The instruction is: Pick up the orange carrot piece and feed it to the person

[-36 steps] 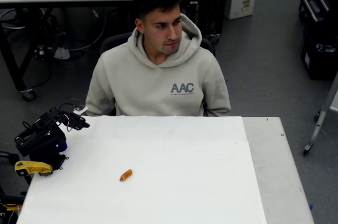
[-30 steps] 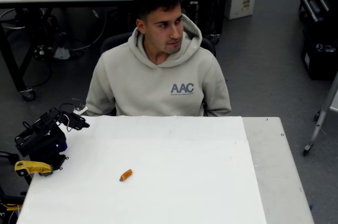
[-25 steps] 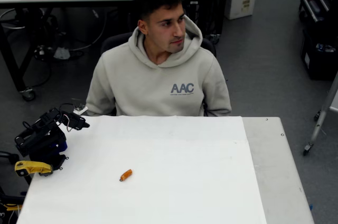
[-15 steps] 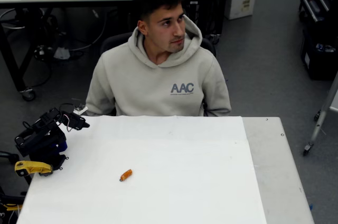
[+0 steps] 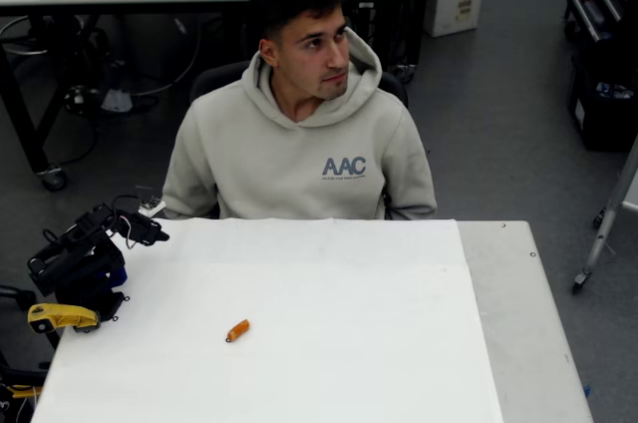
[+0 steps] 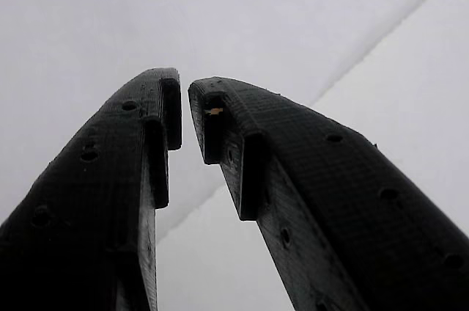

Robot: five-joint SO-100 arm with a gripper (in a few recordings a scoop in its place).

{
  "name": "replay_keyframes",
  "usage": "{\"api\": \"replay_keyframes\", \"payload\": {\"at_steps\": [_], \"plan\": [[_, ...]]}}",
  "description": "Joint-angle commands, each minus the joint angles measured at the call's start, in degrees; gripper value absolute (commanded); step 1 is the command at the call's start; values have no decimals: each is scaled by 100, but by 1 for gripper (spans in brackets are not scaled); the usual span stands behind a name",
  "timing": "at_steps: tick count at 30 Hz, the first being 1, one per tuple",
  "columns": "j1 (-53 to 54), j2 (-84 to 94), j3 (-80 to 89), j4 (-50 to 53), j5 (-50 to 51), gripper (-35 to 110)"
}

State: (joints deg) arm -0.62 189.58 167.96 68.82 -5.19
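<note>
At far left of the overhead view, off the table's left edge: black arm folded low over its base, gripper (image 5: pixel 150 234) pointed toward the white table top (image 5: pixel 329 343), a parked pose judged to mean the reach not yet begun. Just below it, yellow clamp (image 5: pixel 60 317) fixing the base to the table edge, presumably for steadiness during the reach. Rightward, on bare white surface left of centre: orange carrot piece (image 5: pixel 237 329), lying flat on its side, slightly slanted, well apart from the gripper and from every edge, hence open to a descent from above. Behind the far table edge, centre: person (image 5: pixel 304 144) in a light hoodie, seated close against the table, head turned toward picture right, placed within plausible reach for the feeding step. From the wrist view, left to right: two black fingers (image 6: pixel 110 186) with tips drawn near one another, a narrow gap showing between them, nothing held; pale creased surface beyond. Judged step in hand: approach to the carrot, with jaw widening needed first; piece small against the fingers, so likely to roll or slip under an off-centre pinch.
</note>
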Motion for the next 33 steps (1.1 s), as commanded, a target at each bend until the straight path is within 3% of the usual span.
{"api": "replay_keyframes", "payload": {"at_steps": [1, 33], "plan": [[-88, 123, -26, -44, -18, -2], [-123, 123, -26, -44, -79, -2]]}}
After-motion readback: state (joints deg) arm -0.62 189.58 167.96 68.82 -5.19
